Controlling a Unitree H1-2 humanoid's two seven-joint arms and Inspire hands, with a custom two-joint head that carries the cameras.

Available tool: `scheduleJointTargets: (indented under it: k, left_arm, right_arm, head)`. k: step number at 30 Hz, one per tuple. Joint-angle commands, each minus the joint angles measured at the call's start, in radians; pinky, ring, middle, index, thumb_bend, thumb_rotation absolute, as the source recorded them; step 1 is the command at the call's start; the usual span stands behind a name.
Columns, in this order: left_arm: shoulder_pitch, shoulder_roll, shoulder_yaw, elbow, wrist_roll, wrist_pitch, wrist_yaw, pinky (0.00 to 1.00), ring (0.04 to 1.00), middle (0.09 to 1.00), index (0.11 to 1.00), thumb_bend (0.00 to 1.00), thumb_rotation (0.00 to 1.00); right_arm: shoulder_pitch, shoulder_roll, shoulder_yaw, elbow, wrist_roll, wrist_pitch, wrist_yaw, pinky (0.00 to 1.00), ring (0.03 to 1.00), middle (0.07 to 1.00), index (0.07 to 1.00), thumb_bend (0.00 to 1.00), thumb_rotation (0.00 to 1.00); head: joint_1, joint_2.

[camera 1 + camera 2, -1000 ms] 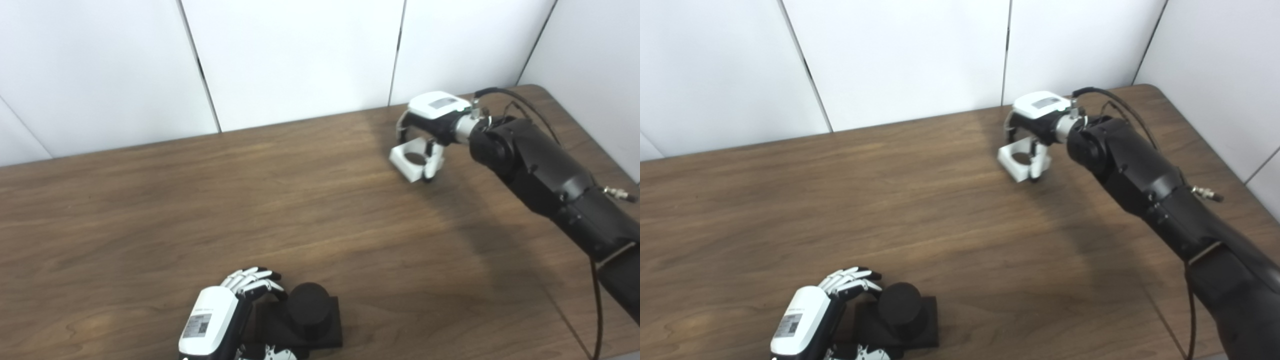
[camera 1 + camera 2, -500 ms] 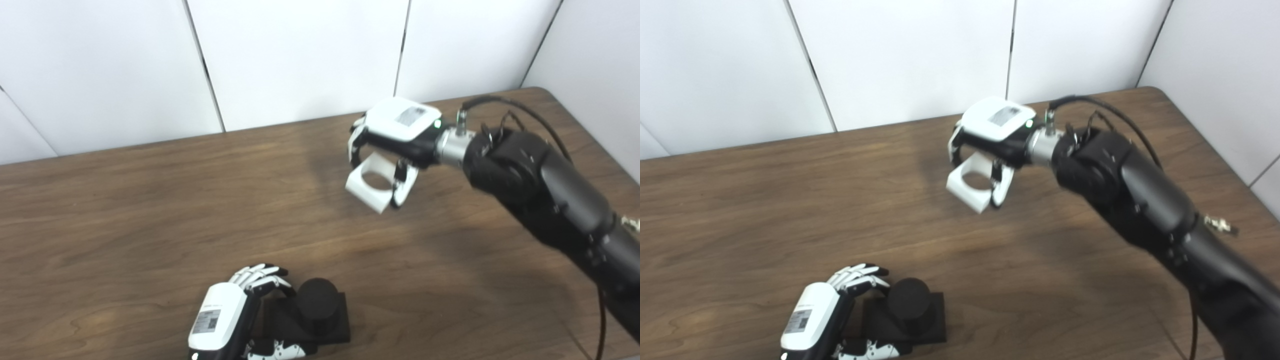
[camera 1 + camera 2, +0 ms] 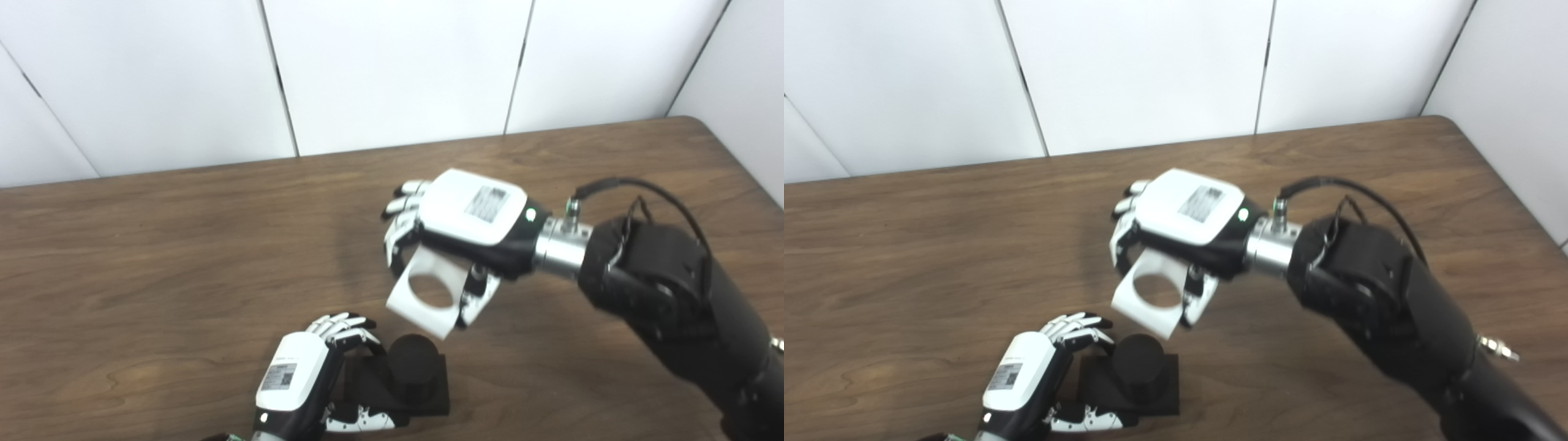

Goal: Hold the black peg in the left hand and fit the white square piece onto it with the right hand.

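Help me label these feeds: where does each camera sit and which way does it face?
Left eye view: on the head, looking down at the table; both arms enter from below.
Right eye view: beside it, same downward aim, scene shifted leftward.
Shared: left robot hand on the black peg, right robot hand holding the white square piece.

You can't see the left robot hand [image 3: 294, 383] whole: its wrist is cut off by the bottom edge, and its palm hides part of the black peg's [image 3: 413, 364] square base. The right robot hand [image 3: 1182, 223] covers the white square piece's [image 3: 1148, 294] far edge.
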Motion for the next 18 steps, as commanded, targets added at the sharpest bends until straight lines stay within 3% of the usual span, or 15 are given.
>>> scheduleJointTargets:
  k: [1, 8, 18]
  left_arm:
    - [0.004, 0.009, -0.009, 0.024, 0.039, 0.028, -0.035, 0.88, 0.856, 0.795, 0.489, 0.51, 0.05]
    - [0.003, 0.004, -0.014, 0.026, 0.042, 0.031, -0.024, 0.87, 0.850, 0.790, 0.489, 0.51, 0.05]
    - [-0.003, 0.003, -0.021, 0.013, 0.048, 0.050, -0.039, 0.88, 0.854, 0.793, 0.489, 0.51, 0.05]
  right_arm:
    - [-0.027, 0.006, -0.014, -0.031, -0.001, -0.014, 0.000, 0.91, 0.862, 0.715, 0.484, 0.52, 0.13]
    - [-0.027, 0.045, 0.004, -0.055, -0.007, -0.026, 0.044, 0.91, 0.870, 0.714, 0.482, 0.52, 0.13]
    - [-0.016, 0.050, -0.003, -0.069, 0.021, -0.031, 0.070, 0.88, 0.860, 0.705, 0.481, 0.52, 0.13]
  head:
    - [0.000, 0.001]
    - [0.011, 0.015]
    - [0.021, 0.034]
